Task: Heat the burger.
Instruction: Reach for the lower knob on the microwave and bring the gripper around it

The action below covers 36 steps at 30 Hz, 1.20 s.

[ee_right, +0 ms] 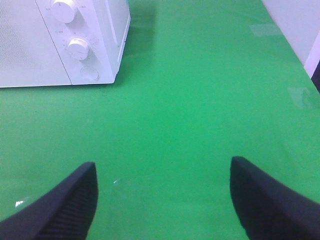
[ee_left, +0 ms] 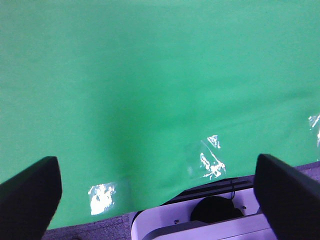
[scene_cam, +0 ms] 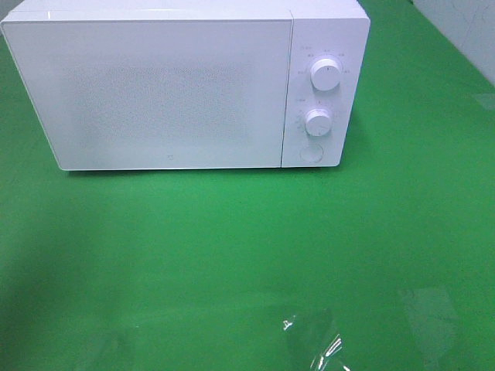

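Observation:
The burger is out of view in every frame. A white microwave (scene_cam: 166,85) stands at the back of the green table with its door shut; it has two round knobs (scene_cam: 326,75) and a round button (scene_cam: 311,152) on its right panel. It also shows in the right wrist view (ee_right: 60,40). My left gripper (ee_left: 155,200) is open and empty over bare green cloth near the table's front edge. My right gripper (ee_right: 162,197) is open and empty over bare cloth, in front and to the right of the microwave. Neither arm shows in the exterior high view.
Clear tape patches (scene_cam: 317,340) shine on the green cloth (scene_cam: 232,247) near the front edge; they also show in the left wrist view (ee_left: 207,160). A white wall (scene_cam: 472,31) rises at the back right. The robot's base (ee_left: 210,220) sits below the table edge.

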Available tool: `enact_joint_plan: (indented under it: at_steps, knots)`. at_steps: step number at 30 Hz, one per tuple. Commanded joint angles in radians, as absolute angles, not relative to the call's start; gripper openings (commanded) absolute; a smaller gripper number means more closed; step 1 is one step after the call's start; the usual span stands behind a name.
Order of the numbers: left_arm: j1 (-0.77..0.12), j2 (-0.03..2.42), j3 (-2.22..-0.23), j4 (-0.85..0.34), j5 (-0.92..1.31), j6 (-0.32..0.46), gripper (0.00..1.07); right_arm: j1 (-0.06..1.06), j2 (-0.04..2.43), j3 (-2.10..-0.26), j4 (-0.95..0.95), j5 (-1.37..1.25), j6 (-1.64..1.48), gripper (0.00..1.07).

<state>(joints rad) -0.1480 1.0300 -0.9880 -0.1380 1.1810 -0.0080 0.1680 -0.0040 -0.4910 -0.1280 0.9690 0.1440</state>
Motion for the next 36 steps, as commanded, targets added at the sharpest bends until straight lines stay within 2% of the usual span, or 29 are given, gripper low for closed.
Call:
enact_joint_plan:
  at_steps: [1, 4, 6, 12, 25, 36]
  knots:
    - [-0.080, 0.925, -0.895, -0.153, 1.203, 0.021, 0.97, 0.167, -0.030, -0.489, -0.126, 0.962, 0.151, 0.72]
    - [-0.052, 0.862, -0.829, -0.148, 1.202, 0.032, 0.97, 0.167, -0.030, -0.489, -0.126, 0.962, 0.151, 0.72]
    - [-0.020, 0.713, -0.697, -0.120, 1.184, 0.034, 0.97, 0.167, -0.030, -0.489, -0.126, 0.962, 0.151, 0.72]
    - [-0.019, 0.528, -0.566, -0.096, 1.152, 0.027, 0.97, 0.167, -0.030, -0.489, -0.126, 0.962, 0.151, 0.72]
    - [-0.019, 0.012, -0.517, -0.069, 1.070, 0.037, 0.97, 0.167, -0.030, -0.489, -0.126, 0.962, 0.151, 0.72]
    - [-0.019, -0.027, -0.517, -0.075, 1.070, 0.034, 0.97, 0.167, -0.030, -0.489, -0.126, 0.962, 0.151, 0.72]
